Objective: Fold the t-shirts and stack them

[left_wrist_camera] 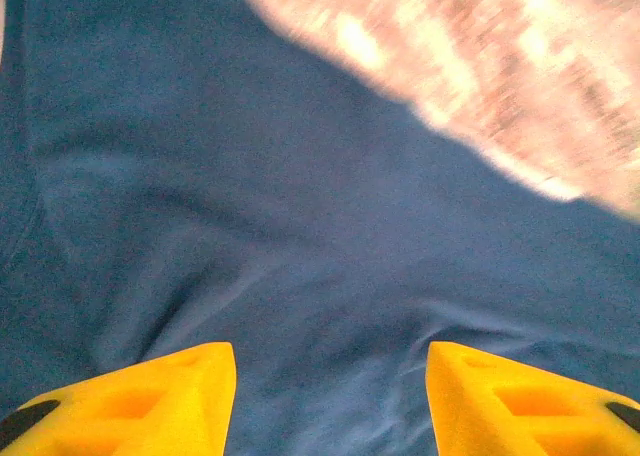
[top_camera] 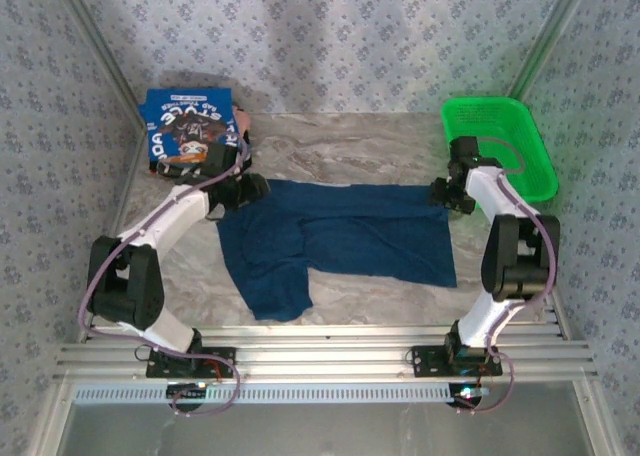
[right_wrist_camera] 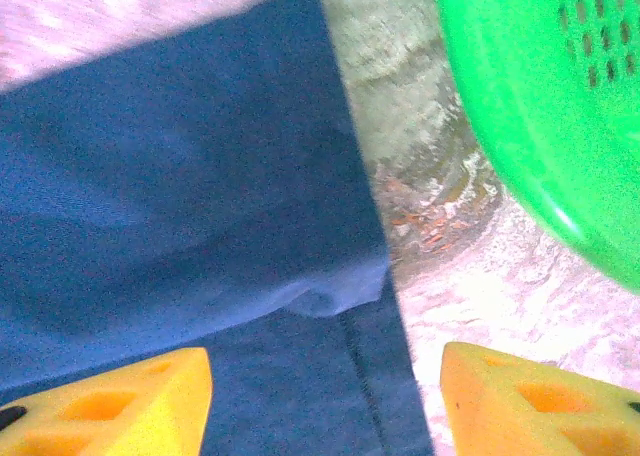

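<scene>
Plainly, the navy t-shirt [top_camera: 340, 241] lies flat across the middle of the marbled table [top_camera: 350, 141], doubled into a long band with one sleeve flap trailing toward the near-left edge. The second, brighter blue t-shirt [top_camera: 190, 126] sits folded at the far-left corner, print upward. The navy cloth looks light, limp and quick to crease, so it will likely sag and drag unless it is lifted at two points at once. Its corners and doubled edges look like the best holds, pinching both layers together. The left gripper [left_wrist_camera: 330, 376] hangs over the shirt's far-left part, jaws standing apart with only cloth beneath and nothing between them. The right gripper [right_wrist_camera: 325, 386] hovers over the far-right corner, where the top layer's edge curls over the lower one, its yellow fingers [right_wrist_camera: 120, 401] likewise spread and empty. Just beyond that corner stands the green mesh basket [top_camera: 540, 171], apart from the shirt.
</scene>
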Robot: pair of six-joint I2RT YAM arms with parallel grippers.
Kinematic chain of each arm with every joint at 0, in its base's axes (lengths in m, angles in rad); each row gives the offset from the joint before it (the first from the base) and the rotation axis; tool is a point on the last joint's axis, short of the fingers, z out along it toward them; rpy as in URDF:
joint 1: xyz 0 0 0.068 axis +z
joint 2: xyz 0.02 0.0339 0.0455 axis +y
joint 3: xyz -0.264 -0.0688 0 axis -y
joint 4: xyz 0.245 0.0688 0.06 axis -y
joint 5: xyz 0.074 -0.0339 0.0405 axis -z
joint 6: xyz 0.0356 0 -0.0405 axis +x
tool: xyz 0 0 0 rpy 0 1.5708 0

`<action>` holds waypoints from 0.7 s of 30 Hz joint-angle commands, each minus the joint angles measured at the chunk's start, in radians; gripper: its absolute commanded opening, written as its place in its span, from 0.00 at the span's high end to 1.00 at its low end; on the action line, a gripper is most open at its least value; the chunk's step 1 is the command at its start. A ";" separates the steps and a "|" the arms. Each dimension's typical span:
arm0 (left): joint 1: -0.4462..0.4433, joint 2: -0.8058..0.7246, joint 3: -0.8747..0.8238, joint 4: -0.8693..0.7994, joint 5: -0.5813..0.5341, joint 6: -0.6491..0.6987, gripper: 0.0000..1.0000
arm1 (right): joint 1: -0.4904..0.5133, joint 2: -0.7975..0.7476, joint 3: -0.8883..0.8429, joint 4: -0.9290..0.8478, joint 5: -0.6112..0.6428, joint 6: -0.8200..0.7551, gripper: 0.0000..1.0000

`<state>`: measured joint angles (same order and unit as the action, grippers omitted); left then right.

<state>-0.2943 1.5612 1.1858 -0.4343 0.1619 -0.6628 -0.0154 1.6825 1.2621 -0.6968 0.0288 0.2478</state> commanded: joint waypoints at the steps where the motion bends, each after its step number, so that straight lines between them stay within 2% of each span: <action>1: -0.005 0.054 0.112 -0.061 0.019 0.019 0.47 | 0.034 -0.082 0.033 -0.007 -0.120 0.074 0.26; 4: -0.012 0.148 0.182 -0.055 0.016 0.007 0.48 | 0.048 -0.022 0.075 0.018 -0.259 0.133 0.26; 8: -0.024 0.288 0.273 -0.052 -0.002 0.007 0.50 | 0.091 0.103 0.112 0.069 -0.305 0.174 0.33; 13: -0.034 0.429 0.352 -0.089 -0.034 -0.001 0.54 | 0.118 0.266 0.171 0.077 -0.278 0.234 0.42; 21: -0.038 0.573 0.395 -0.131 -0.094 -0.055 0.60 | 0.120 0.382 0.208 0.025 -0.122 0.320 0.42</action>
<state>-0.3279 2.1006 1.5387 -0.5251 0.1101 -0.6910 0.1093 2.0258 1.4448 -0.6296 -0.1741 0.5068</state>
